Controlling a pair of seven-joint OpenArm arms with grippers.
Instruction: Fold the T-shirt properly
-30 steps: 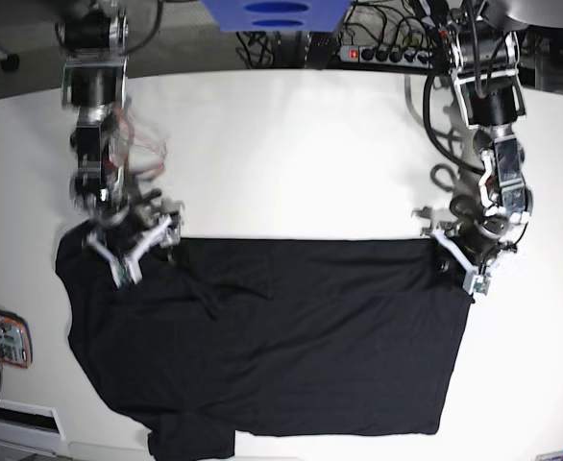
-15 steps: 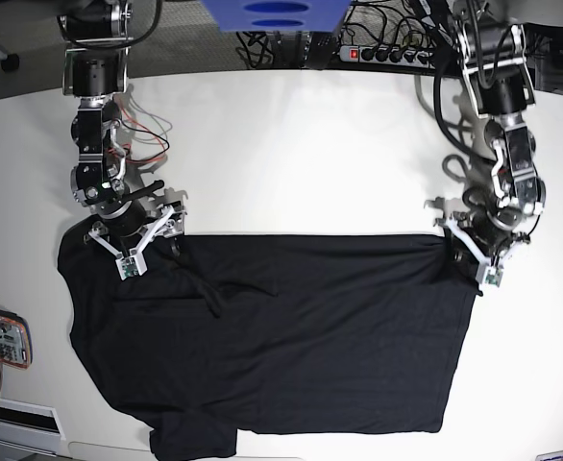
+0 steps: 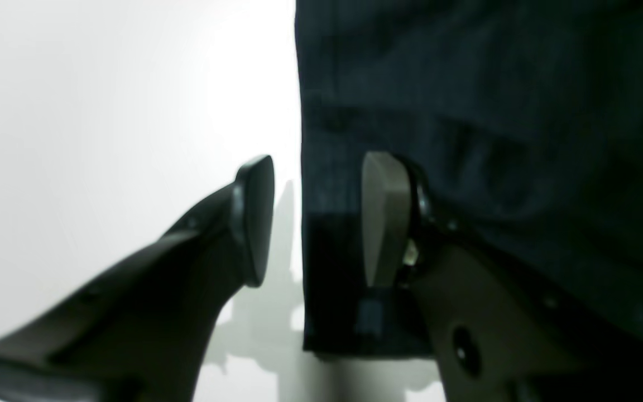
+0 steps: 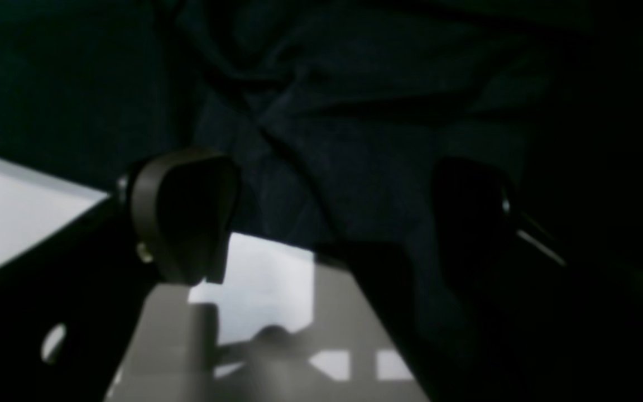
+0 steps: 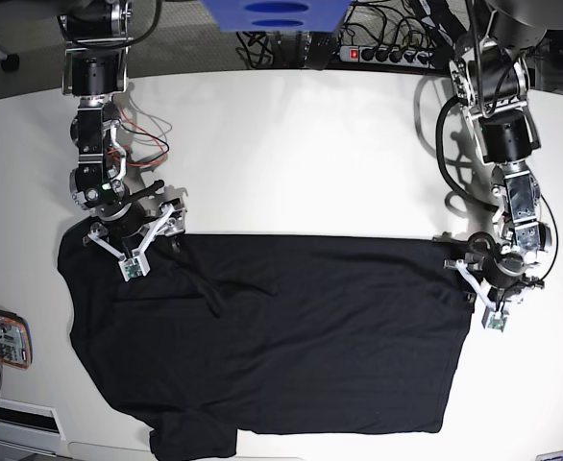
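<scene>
The black T-shirt (image 5: 281, 336) lies spread flat on the white table (image 5: 291, 154), with a crease near its upper left. My left gripper (image 5: 476, 292) is at the shirt's upper right corner. In the left wrist view it (image 3: 316, 218) is open and straddles the shirt's edge (image 3: 494, 111), with one finger (image 3: 385, 223) over the cloth and the other over bare table. My right gripper (image 5: 133, 245) sits low at the shirt's upper left corner. Its jaws (image 4: 324, 223) stand wide open over wrinkled cloth (image 4: 355, 111), holding nothing.
An orange-and-grey object (image 5: 0, 336) lies at the table's left edge. A power strip (image 5: 387, 53) and cables sit behind the table, with a blue object (image 5: 277, 14) at the top. The table's front edge runs close to the shirt's lower hem.
My left gripper has slid right and toward the front along the shirt's right edge. My right arm, blurred in motion earlier, has settled at the shirt's upper left corner.
</scene>
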